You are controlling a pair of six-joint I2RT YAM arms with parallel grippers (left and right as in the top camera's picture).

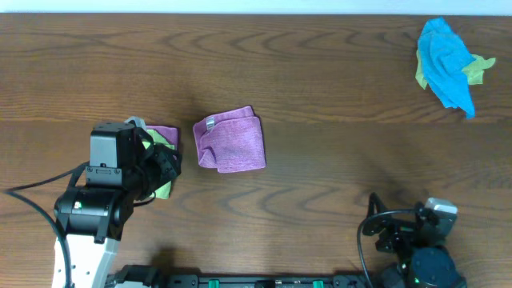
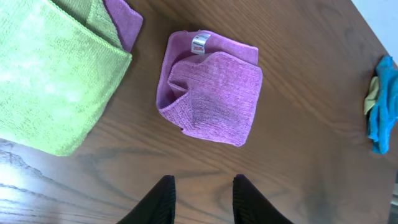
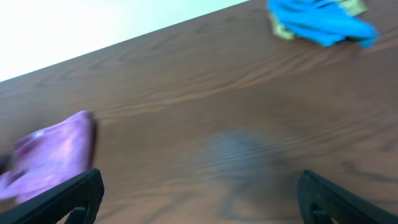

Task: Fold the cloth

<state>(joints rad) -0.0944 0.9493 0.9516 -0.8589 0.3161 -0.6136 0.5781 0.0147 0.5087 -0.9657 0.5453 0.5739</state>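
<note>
- Two hands empty: left hand [image 2: 203, 182] fingers apart, right hand [image 3: 199, 182] spread wide.
- Purple cloth [image 1: 232, 142] folded loosely; pinch its 9 o'clock edge, align corners squarely.

A purple cloth [image 1: 230, 144], finely ribbed, with a silvery-white tag [image 2: 199, 43]; a lime-green cloth [image 2: 50, 74]; a bright blue cloth [image 1: 444, 60]; a yellow-green cloth [image 1: 478, 70]; a dark brown table [image 1: 320, 80] streaked with wavy wood grain.
</note>
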